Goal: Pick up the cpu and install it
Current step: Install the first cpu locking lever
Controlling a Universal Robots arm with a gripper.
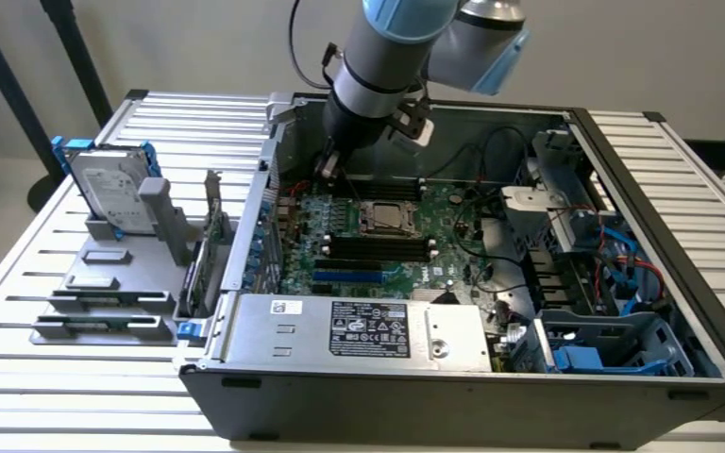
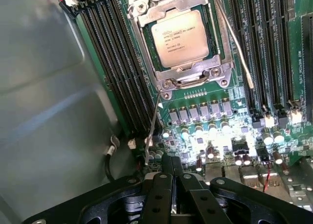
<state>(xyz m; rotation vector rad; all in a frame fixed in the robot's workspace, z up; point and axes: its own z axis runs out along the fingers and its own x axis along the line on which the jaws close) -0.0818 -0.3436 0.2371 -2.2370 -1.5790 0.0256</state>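
Note:
The cpu (image 1: pixel 384 217) (image 2: pixel 181 38), a square silver chip, lies in the socket on the green motherboard (image 1: pixel 445 269) inside the open computer case (image 1: pixel 463 387). The socket's metal frame (image 2: pixel 193 77) surrounds it, and a thin wire lever (image 2: pixel 152 126) runs from the socket toward my fingers. My gripper (image 1: pixel 328 172) (image 2: pixel 172 177) hangs over the board's edge near the case's far wall, a short way off the cpu. Its black fingers (image 2: pixel 161 194) are pressed together with nothing visible between them.
Black memory slots (image 2: pixel 120 62) flank the socket on both sides. A power supply (image 1: pixel 362 330) fills the near part of the case, and a drive cage with cables (image 1: pixel 589 245) sits at the exterior view's right. A hard drive in a blue frame (image 1: pixel 110 193) and grey holders (image 1: pixel 105 302) stand outside.

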